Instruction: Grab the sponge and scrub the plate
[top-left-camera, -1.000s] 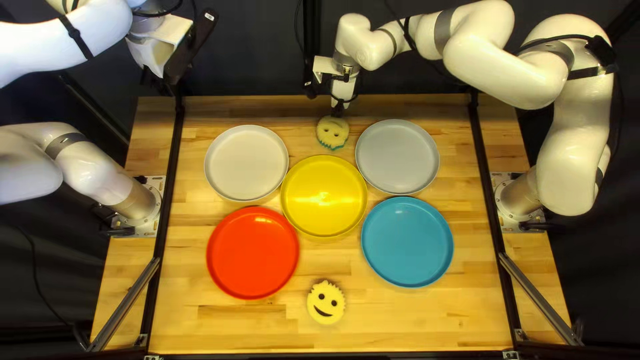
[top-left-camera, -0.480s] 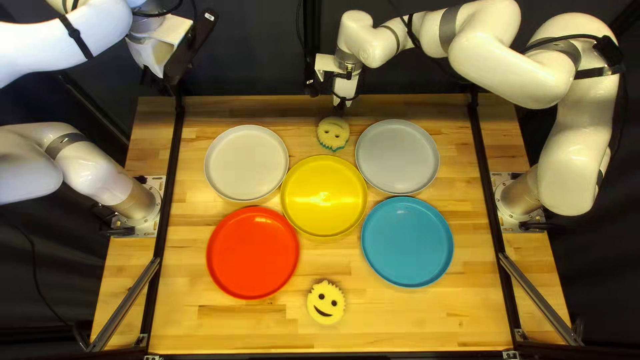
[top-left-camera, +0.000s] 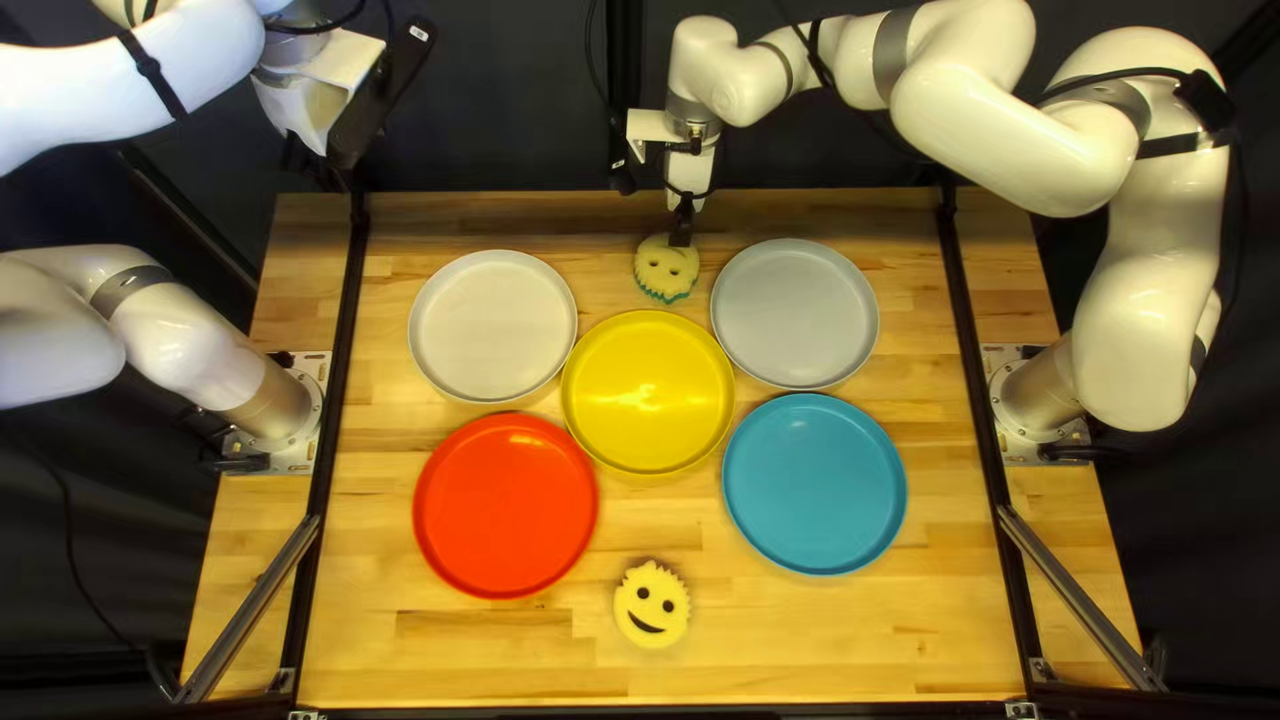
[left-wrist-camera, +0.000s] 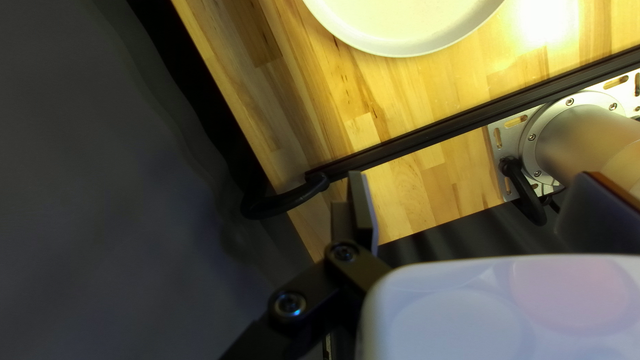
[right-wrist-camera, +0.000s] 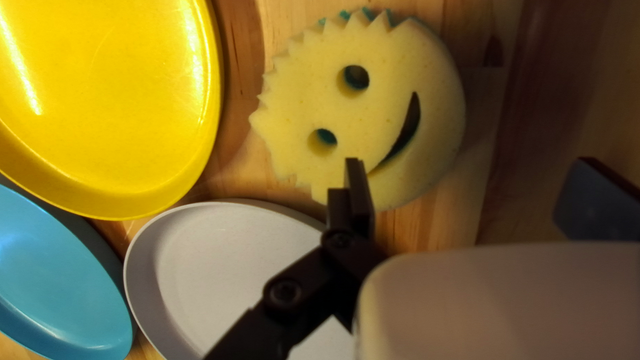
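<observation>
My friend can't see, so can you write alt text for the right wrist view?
A round yellow foam sponge with a cut-out smiley face and spiky edge lies on a wooden table. One finger of my open black right pincer overlaps it. Nearby are parts of a round yellow plate, a light grey one and a blue one.

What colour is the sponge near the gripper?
The sponge is pale yellow, with teal beneath, clearest in the right wrist view.

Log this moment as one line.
right gripper: open, at smiley sponge beyond yellow plate | sponge: not grasped | left gripper: open, holding nothing | scrubbing: none now
</observation>
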